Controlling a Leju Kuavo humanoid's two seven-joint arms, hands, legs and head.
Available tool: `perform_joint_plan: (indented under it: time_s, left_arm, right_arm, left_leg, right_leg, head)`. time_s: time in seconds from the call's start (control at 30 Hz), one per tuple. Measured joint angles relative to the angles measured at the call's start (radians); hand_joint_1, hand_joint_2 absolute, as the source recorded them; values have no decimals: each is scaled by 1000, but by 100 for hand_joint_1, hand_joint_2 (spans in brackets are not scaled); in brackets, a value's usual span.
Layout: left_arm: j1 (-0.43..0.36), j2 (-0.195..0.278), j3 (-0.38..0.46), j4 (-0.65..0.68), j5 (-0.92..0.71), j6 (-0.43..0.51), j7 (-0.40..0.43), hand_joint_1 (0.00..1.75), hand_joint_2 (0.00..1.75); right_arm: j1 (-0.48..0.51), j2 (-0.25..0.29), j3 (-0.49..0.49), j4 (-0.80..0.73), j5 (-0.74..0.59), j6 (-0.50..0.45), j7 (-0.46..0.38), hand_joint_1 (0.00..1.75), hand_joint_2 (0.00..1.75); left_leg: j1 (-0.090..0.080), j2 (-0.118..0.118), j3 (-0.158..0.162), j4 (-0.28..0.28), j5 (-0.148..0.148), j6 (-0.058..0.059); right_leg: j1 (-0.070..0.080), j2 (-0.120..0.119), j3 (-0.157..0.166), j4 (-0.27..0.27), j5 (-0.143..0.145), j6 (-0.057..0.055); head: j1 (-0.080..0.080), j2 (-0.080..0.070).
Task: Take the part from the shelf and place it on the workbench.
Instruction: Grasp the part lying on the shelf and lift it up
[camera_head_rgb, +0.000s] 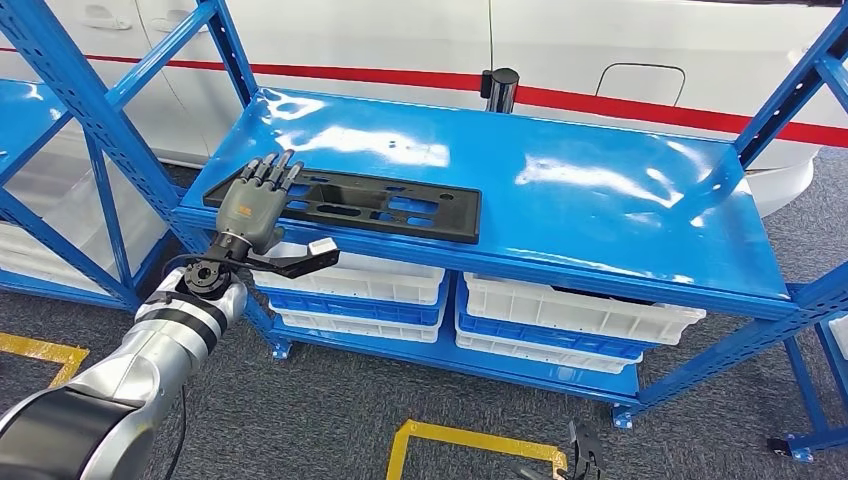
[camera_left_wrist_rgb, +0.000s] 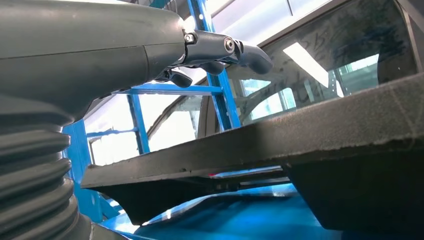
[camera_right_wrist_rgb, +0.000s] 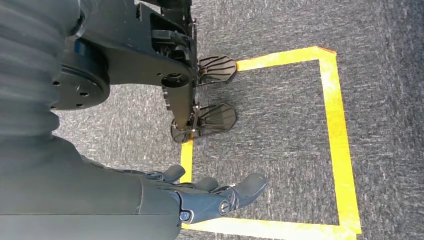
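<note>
A blue metal shelf rack (camera_head_rgb: 520, 180) stands before a white car body with a red barrier belt stretched in front of it, and its glossy top shelf throws back bright patches of the room's light. On that top shelf, toward its front left, lies the part (camera_head_rgb: 385, 205): a long, flat black plate with several cut-outs, resting flat near the shelf's front edge. The left hand (camera_head_rgb: 258, 205) is raised at the part's left end, its back to the head camera, fingers (camera_head_rgb: 272, 175) stretched out and slightly apart over the plate's end; in the left wrist view the thumb (camera_left_wrist_rgb: 247, 52) hangs above the part (camera_left_wrist_rgb: 280, 145) with open air between them, so the hand is spread and has hold of nothing. Whether the fingertips touch the plate I cannot tell. Under the top shelf, white plastic bins (camera_head_rgb: 570, 310) sit over blue ones on the lower level. A black cylindrical post (camera_head_rgb: 499, 90) stands behind the shelf's back edge. The floor is grey carpet (camera_head_rgb: 350, 400) marked with yellow tape lines (camera_head_rgb: 470, 440). The right hand (camera_right_wrist_rgb: 215, 197) hangs low over that carpet beside a taped square (camera_right_wrist_rgb: 340, 145), fingers loosely extended and empty. More blue racking (camera_head_rgb: 60, 150) stands to the left.
</note>
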Motion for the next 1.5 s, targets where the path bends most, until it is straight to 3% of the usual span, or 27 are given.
perform_joint_plan:
  time_s: [1.0,1.03,1.13,1.17,1.33,1.47,1.5]
  left_arm:
    - [-61,0,-56,58,-20,-10,42,0,175]
    - [-61,0,-56,59,-19,-10,43,8,175]
    - [-61,0,-56,63,-17,-9,44,139,175]
    - [-61,0,-56,64,-14,-8,43,175,175]
    - [-61,3,-56,75,0,-5,24,175,175]
    - [-61,11,-56,80,2,0,16,175,0]
    - [-61,13,-56,81,2,1,15,175,0]
  right_arm:
    - [-9,0,8,0,13,9,-4,0,175]
    - [-9,0,8,0,13,9,-4,0,175]
    - [-12,0,8,0,14,10,-5,0,175]
    - [-12,0,8,0,14,12,-5,0,175]
    - [-13,-1,8,0,13,22,-14,0,175]
    - [-13,-5,8,0,13,26,-18,0,175]
    - [-13,-7,8,0,12,26,-19,0,175]
  left_leg:
    - [0,0,0,0,0,0]
    - [0,0,0,0,0,0]
    - [0,0,0,0,0,0]
    - [0,0,0,0,0,0]
    - [0,0,0,0,0,0]
    - [0,0,-1,0,0,0]
    - [0,0,-1,0,0,0]
  right_leg:
    - [0,0,0,0,0,0]
    - [0,0,0,0,0,0]
    - [0,0,0,0,0,0]
    - [0,0,0,0,0,0]
    - [0,0,0,0,0,0]
    - [0,0,0,0,0,0]
    - [0,0,0,0,0,0]
  head:
    - [0,0]
    - [0,0]
    - [0,0]
    - [0,0]
    - [0,0]
    - [0,0]
    - [0,0]
